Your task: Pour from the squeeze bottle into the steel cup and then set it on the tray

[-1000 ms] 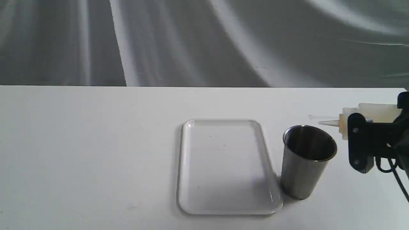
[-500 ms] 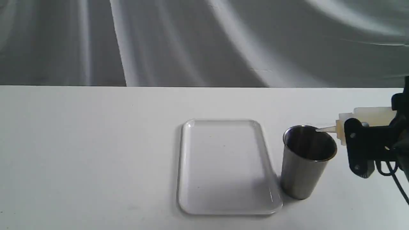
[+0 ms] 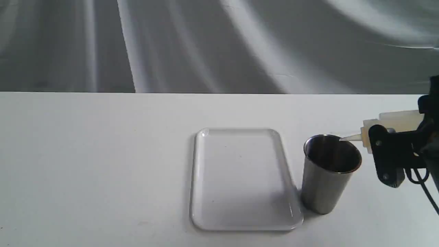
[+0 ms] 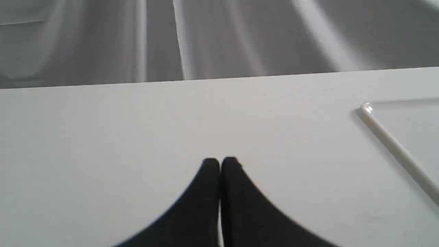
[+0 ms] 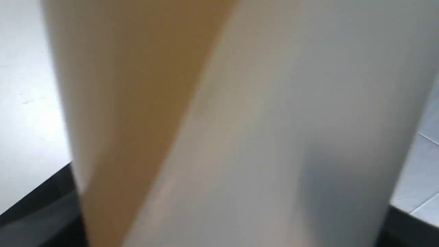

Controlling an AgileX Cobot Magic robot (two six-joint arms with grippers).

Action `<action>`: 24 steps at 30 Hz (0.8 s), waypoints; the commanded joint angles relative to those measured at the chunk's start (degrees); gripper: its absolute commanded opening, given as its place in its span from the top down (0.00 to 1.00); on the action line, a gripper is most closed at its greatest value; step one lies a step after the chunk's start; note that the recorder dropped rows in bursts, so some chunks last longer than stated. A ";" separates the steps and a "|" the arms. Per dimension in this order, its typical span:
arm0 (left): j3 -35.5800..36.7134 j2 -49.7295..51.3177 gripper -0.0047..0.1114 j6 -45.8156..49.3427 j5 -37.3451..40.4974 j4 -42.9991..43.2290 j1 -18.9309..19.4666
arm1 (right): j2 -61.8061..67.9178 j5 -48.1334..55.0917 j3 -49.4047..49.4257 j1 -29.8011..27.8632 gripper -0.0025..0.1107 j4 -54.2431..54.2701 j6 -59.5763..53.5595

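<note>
The squeeze bottle [image 3: 398, 120] lies nearly level in the air at the right edge, and my right gripper [image 3: 381, 132] is shut on it. Its cone nozzle [image 3: 348, 138] points left, with the tip over the far right rim of the steel cup [image 3: 325, 178]. No stream shows. The cup stands upright just right of the white tray [image 3: 240, 178]. Up close, the right wrist view is filled by the bottle [image 5: 260, 130], with amber liquid [image 5: 137, 103] along one side. My left gripper [image 4: 219, 164] is shut and holds nothing, well above the table.
The tray's far left corner and rim [image 4: 394, 145] show in the left wrist view, to one side of the left gripper. A grey draped backdrop [image 3: 219, 44] hangs behind the white table [image 3: 85, 164].
The right gripper moved the bottle left and down, bringing the nozzle tip from beside the cup to over its rim. In the last half-second the bottle's rear rose slightly.
</note>
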 commanded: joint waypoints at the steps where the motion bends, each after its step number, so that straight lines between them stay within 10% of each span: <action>1: 0.25 -0.15 0.96 -0.28 -0.43 -0.06 0.09 | -0.42 1.88 -2.15 0.14 0.98 -1.39 -0.70; 24: 0.25 -0.15 0.96 -0.29 -0.43 -0.06 0.09 | -0.42 0.20 -2.61 0.22 0.98 -1.39 -9.01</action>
